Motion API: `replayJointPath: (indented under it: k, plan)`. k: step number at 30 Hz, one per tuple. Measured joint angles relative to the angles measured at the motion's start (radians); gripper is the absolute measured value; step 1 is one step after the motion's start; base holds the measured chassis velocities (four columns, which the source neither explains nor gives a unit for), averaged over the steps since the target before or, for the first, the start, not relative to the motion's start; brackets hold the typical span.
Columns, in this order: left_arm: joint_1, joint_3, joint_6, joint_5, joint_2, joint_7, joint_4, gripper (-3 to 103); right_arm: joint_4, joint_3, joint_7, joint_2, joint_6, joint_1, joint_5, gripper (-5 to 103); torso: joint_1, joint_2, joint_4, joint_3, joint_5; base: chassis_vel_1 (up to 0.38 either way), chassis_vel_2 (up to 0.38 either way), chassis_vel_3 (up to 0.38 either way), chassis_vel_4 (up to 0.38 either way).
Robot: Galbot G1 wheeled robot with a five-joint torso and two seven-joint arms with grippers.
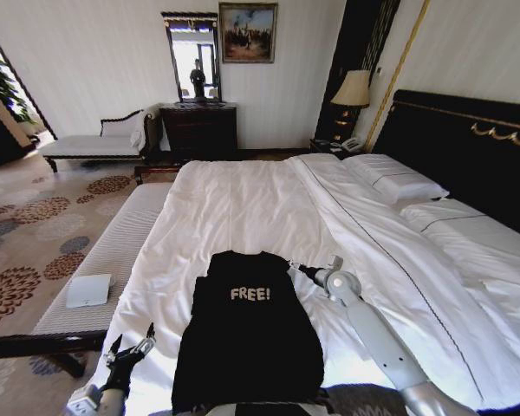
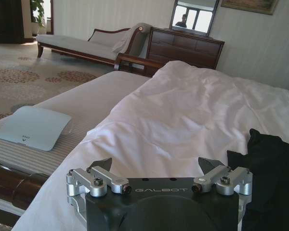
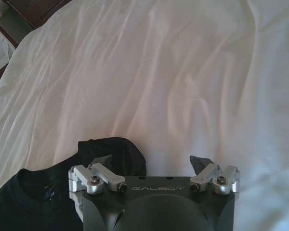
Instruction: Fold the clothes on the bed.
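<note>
Jaws released on both: left gripper point(image 1: 132, 347) beside black top point(image 1: 247, 342), right gripper point(image 1: 302, 270) at its shoulder, on bed point(image 1: 243, 199).

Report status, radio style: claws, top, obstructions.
Left claw open, beside black top. Right claw open at its shoulder. Top flat on bed, unfolded. Nothing blocking.

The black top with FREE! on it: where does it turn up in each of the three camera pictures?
Head view: the black top lies low in the middle, on the white duvet.
Left wrist view: a dark fold at the picture's edge, beside the left gripper.
Right wrist view: a corner behind the right gripper.
Shared landmark: the white duvet.
</note>
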Motion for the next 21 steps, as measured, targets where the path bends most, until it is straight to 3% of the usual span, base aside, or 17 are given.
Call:
replayJointPath:
  k: [5, 6, 9, 11, 15, 17, 21]
  plan:
    - [0.002, -0.016, -0.001, -0.013, 0.0, 0.002, 0.005, 100, -0.027, -0.031, 0.0, 0.003, -0.012, 0.035, 0.017, 68, 0.0, 0.0, 0.0, 0.0, -0.0001, 0.0, 0.0, 0.0, 0.0]
    - [0.002, -0.016, -0.001, -0.013, 0.0, 0.002, 0.005, 100, -0.027, -0.031, 0.0, 0.003, -0.012, 0.035, 0.017, 68, 0.0, 0.0, 0.0, 0.0, -0.0001, 0.0, 0.0, 0.0, 0.0]
    - [0.003, -0.021, -0.003, -0.018, 0.0, 0.003, 0.007, 100, -0.035, -0.046, -0.001, 0.006, -0.016, 0.044, 0.019, 52, 0.0, 0.0, 0.0, 0.0, -0.0001, 0.0, 0.0, 0.0, 0.0]
    - [0.003, -0.022, -0.003, -0.019, -0.001, 0.003, 0.007, 100, -0.036, -0.049, -0.001, 0.007, -0.018, 0.047, 0.02, 52, 0.0, 0.0, 0.0, 0.0, -0.0001, 0.0, 0.0, 0.0, 0.0]
    - [0.003, -0.028, -0.004, -0.026, 0.001, 0.004, 0.009, 100, -0.037, -0.061, -0.002, 0.004, -0.022, 0.054, 0.02, 30, 0.0, 0.0, 0.0001, 0.0, -0.0001, 0.0, 0.0, 0.0, 0.0]
    - [0.003, -0.03, -0.004, -0.028, 0.002, 0.004, 0.009, 100, -0.038, -0.063, -0.002, 0.002, -0.023, 0.055, 0.02, 30, 0.0, 0.0, 0.0, 0.0, -0.0001, 0.0, 0.0, 0.0, 0.0]
    - [0.002, -0.035, -0.004, -0.035, 0.005, 0.005, 0.012, 100, -0.038, -0.072, -0.002, -0.006, -0.027, 0.054, 0.019, 14, 0.0, 0.0, 0.0001, 0.0, -0.0001, 0.0, 0.0, 0.0, 0.0]
